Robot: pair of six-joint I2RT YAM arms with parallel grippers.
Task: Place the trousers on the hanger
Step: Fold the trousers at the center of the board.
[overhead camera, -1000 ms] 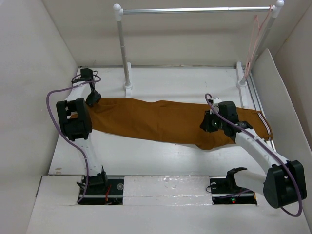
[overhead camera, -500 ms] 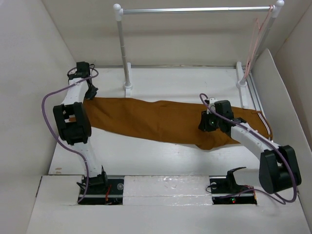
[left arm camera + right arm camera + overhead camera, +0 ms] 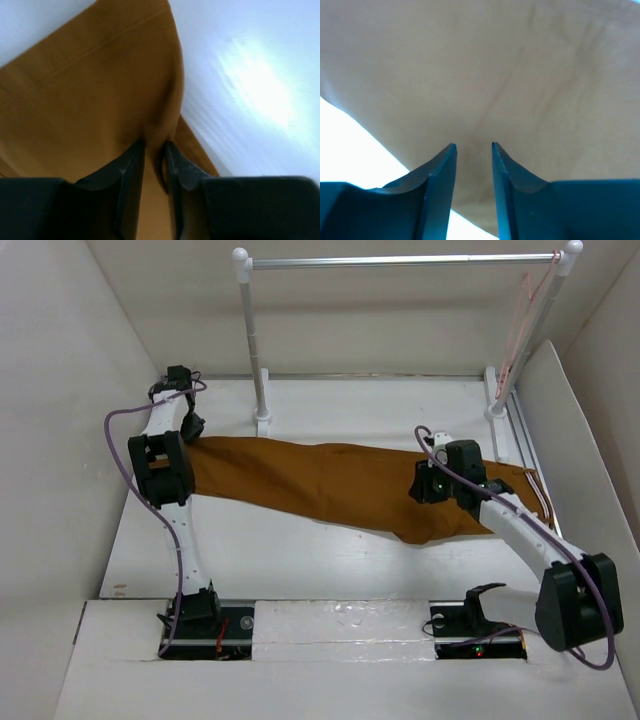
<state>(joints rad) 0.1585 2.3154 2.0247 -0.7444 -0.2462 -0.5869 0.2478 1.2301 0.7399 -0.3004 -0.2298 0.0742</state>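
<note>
- A white tabletop [image 3: 300,550] is seen from above, boxed in by pale walls, with two robot arms mounted at its near edge.
- The trousers [image 3: 330,485] lie flat on it, a long rust-brown band running from 9 o'clock to 3 o'clock. They dip slightly toward the near edge on the right.
- A silver rail [image 3: 400,260] on white posts spans the far side at 12 o'clock.
- The hanger [image 3: 516,335], thin and pale pink, hangs from the rail's right end at 1 o'clock. It is well apart from the trousers.
- The left end effector [image 3: 190,428] sits at 10 o'clock, on the left end of the trousers.
- In the left wrist view its fingers [image 3: 131,165] are narrow, partly open around a raised fold of brown cloth beside a stitched hem.
- The right end effector [image 3: 424,486] sits at 3 o'clock, on the trousers toward their right end.
- In the right wrist view its fingers [image 3: 442,165] are also narrow. They are parted, empty, in front of cloth that looks washed-out pale, with creases running to the gap.
</note>
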